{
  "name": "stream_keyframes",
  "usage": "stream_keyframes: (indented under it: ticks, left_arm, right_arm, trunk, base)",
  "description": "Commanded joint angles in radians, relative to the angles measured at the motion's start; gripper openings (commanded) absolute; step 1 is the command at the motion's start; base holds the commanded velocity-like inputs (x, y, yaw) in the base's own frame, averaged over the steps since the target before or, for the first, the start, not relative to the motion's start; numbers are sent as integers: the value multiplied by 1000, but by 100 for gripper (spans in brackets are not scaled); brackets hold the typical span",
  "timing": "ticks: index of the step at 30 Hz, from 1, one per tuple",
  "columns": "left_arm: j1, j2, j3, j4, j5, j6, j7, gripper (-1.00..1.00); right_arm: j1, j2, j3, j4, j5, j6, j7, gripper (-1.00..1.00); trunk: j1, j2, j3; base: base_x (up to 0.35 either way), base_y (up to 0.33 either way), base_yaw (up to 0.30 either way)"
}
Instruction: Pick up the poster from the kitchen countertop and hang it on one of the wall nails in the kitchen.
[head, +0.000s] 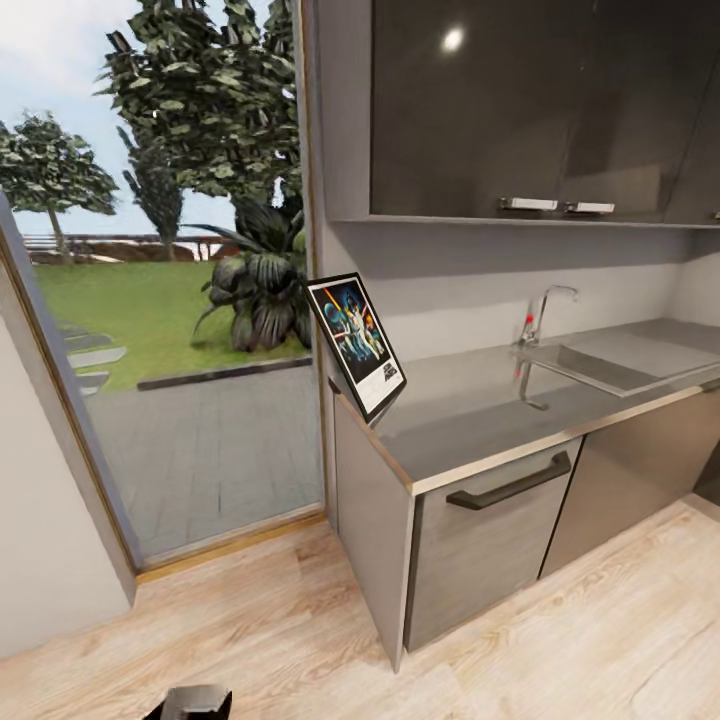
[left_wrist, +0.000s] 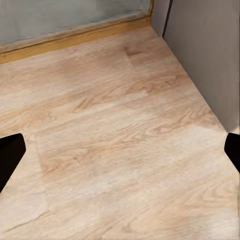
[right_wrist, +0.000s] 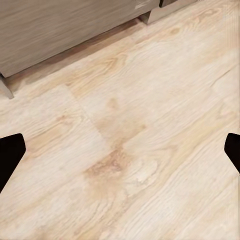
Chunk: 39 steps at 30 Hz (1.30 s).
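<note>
Leaning at the left end of the kitchen countertop (head: 470, 420), the poster (head: 357, 343) sits just left of the frame's centre in the head view; its lower edge rests on the worktop's end and its top tilts away toward the upper left, picture side facing the camera. Behind it, filling the left half of the frame, a tall window (head: 170, 300) looks onto grass, paving and trees; right of it the grey worktop runs toward the right edge, with the chrome tap (head: 540, 312) and the sink (head: 610, 362) in the right middle. Dark glossy wall cabinets (head: 520, 105) hang across the upper right; a grey drawer front with a dark handle (head: 508, 482) sits below the worktop; pale wood floor (head: 300, 640) covers the bottom of the frame. In the left wrist view the left gripper (left_wrist: 120, 150) is spread wide, its dark fingertips (left_wrist: 9, 155) at opposite edges over bare floor; in the right wrist view the right gripper (right_wrist: 120, 150) is likewise spread, nothing between its fingertips (right_wrist: 9, 155), above floorboards near a cabinet base (right_wrist: 60, 30).
</note>
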Motion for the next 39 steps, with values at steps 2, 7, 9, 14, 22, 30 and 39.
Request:
stream_keyframes:
  ticks: [2,7,9,14,22,30,39]
  left_arm:
    - [-2,-35,-1,-222,50,176,-34,100]
    - [-244,-88,-5,-500,287,590,-141,100]
    - [-298,-90,-5,-505,339,636,-146,100]
    - [-468,-93,-6,-472,446,718,-152,100]
    - [-664,-112,-6,-311,560,736,-163,100]
    - [-706,-123,-3,-256,646,724,-187,100]
    - [-711,-126,5,-247,657,719,-190,100]
  right_arm:
    - [-1,0,-5,-1,0,-4,-2,100]
    - [-1,-1,-11,-3,1,-5,-3,100]
    - [-1,0,-11,-3,2,-5,-3,100]
    - [-1,0,-11,-3,3,-5,-3,100]
    - [-1,-1,-11,-3,3,-6,-3,100]
    - [-1,-1,-11,-4,3,-6,-3,100]
    - [-1,-1,-12,-4,3,-6,-5,100]
  trunk:
    - [0,0,-1]
    - [0,0,-1]
    - [0,0,-1]
    - [0,0,-1]
    - [0,0,-1]
    - [0,0,-1]
    - [0,0,-1]
  base:
    - [12,0,0]
    - [2,0,0]
    - [0,0,0]
    - [0,0,0]
    - [0,0,0]
    - [0,0,0]
    - [111,0,0]
